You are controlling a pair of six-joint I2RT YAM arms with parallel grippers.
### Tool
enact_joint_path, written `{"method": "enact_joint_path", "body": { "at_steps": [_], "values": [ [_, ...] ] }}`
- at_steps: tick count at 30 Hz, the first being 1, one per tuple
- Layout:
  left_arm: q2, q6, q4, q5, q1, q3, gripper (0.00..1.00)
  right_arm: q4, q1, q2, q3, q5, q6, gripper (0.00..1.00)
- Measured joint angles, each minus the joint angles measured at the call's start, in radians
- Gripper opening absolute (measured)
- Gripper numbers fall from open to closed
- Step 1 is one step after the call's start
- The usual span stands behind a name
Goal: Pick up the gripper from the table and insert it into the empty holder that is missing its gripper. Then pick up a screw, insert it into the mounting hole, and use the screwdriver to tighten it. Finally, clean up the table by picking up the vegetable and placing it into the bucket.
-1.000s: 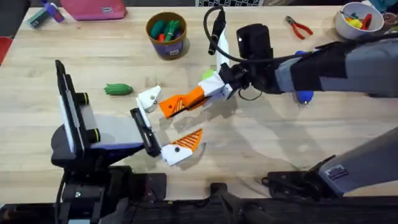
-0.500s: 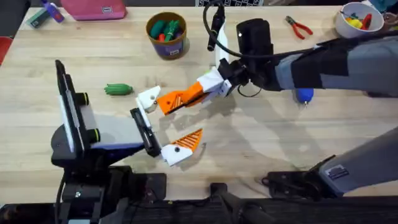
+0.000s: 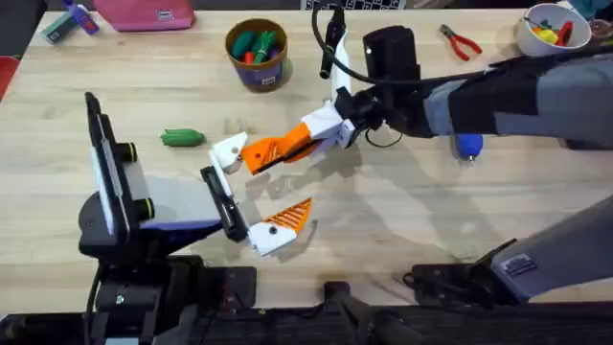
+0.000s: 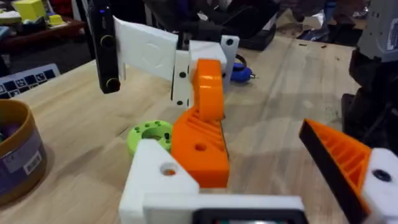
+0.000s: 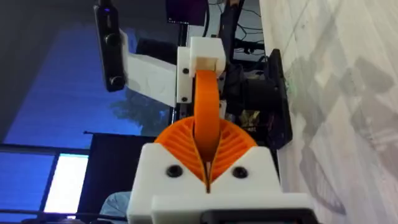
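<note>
The orange gripper (image 3: pixel 273 150) hangs well above the table, held at one end by my right gripper (image 3: pixel 324 132), which is shut on it. Its free end meets the plain white holder (image 3: pixel 230 150), one finger of my open left gripper (image 3: pixel 254 189). In the left wrist view the orange gripper (image 4: pixel 202 137) lies against the holder (image 4: pixel 163 180). In the right wrist view the orange gripper (image 5: pixel 206 106) points into the holder (image 5: pixel 202 55). The green vegetable (image 3: pixel 182 138) lies left of the holder. The bucket (image 3: pixel 257 53) stands at the back. The blue screwdriver (image 3: pixel 467 146) peeks from under the right arm.
Toys fill the bucket. Red-handled pliers (image 3: pixel 462 42) and a white bowl (image 3: pixel 551 29) sit at the back right, and a pink case (image 3: pixel 144 13) at the back left. A lime green disc (image 4: pixel 149 134) lies on the table under the orange gripper.
My right gripper has barely moved the orange gripper, keeping its free end at the white holder. The left arm has stayed still.
</note>
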Motion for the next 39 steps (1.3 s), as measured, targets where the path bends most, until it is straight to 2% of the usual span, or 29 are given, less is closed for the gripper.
{"method": "enact_joint_path", "body": {
  "at_steps": [23,31,39],
  "values": [
    [0.000,0.004,0.001,-0.004,0.000,0.000,0.987,-0.036,0.031,0.001,0.054,0.075,0.000,0.009],
    [0.000,0.003,0.002,-0.014,0.000,0.000,0.985,-0.036,0.061,0.061,0.117,0.070,0.000,0.009],
    [0.000,0.000,0.002,-0.014,0.000,0.000,0.985,-0.036,0.071,0.067,0.123,0.070,0.000,0.009]
  ]
}}
